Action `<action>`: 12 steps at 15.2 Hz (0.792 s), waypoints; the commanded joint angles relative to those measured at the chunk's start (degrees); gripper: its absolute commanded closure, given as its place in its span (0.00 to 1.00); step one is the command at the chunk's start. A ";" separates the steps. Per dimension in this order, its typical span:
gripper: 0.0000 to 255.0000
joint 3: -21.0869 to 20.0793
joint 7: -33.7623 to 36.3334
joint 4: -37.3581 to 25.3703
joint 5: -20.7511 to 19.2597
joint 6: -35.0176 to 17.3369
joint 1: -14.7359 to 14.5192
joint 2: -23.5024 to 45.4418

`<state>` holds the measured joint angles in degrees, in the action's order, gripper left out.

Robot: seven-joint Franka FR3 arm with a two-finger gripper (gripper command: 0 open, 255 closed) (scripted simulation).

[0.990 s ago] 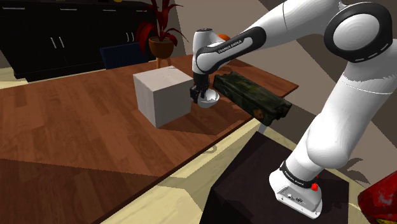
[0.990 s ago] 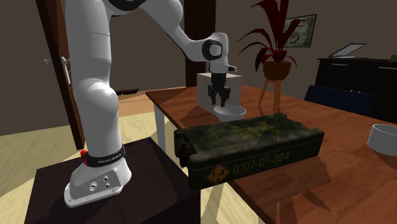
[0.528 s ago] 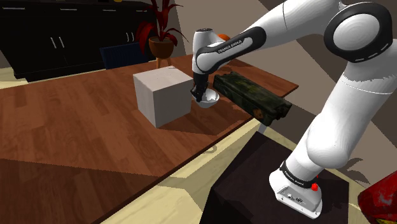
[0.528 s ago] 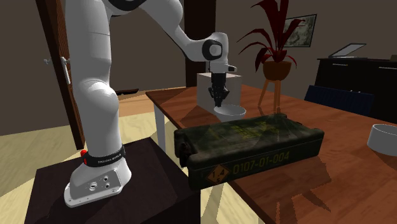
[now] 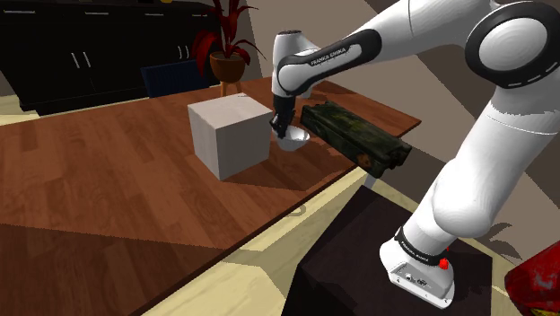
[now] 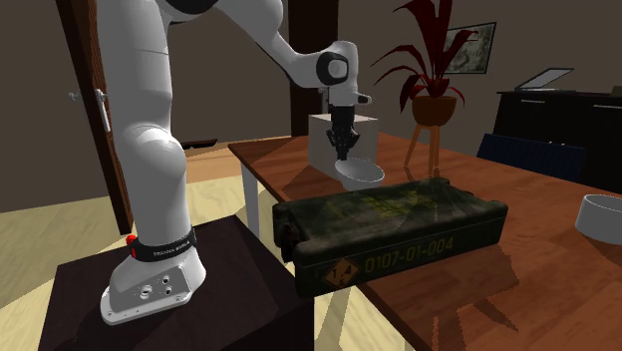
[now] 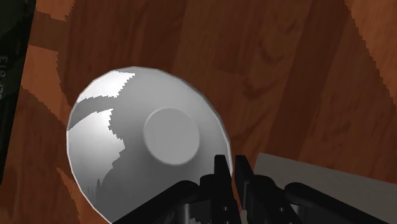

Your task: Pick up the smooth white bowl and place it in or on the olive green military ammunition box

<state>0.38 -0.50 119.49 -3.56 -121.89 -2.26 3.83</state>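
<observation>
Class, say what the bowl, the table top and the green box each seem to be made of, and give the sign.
Bowl: smooth, glossy white, maybe glazed ceramic; bright sheen, material unsure. Table top: polished wood; brown grain. Green box: probably painted metal; mottled olive, stencilled code.

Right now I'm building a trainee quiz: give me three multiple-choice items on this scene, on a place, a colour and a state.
1. Where is the white bowl? A) between the grey cube and the green ammunition box B) inside the box C) on the floor
2. The potted plant has leaves that are: A) yellow B) red C) blue
3. The gripper is: A) open over the cube B) shut on the bowl's rim C) shut on nothing
Answers: 1A, the shoulder view shows it between them; 2B, the leaves are plainly red; 3B, the wrist view shows it clasping the rim.
</observation>
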 commanded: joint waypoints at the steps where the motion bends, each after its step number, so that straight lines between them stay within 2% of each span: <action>1: 1.00 -0.01 -0.09 -0.95 0.05 1.55 -0.01 -0.58; 12: 1.00 -0.06 -0.53 -6.33 0.28 9.66 -0.05 -3.32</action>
<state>0.32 -0.98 113.81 -3.30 -112.96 -2.32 0.57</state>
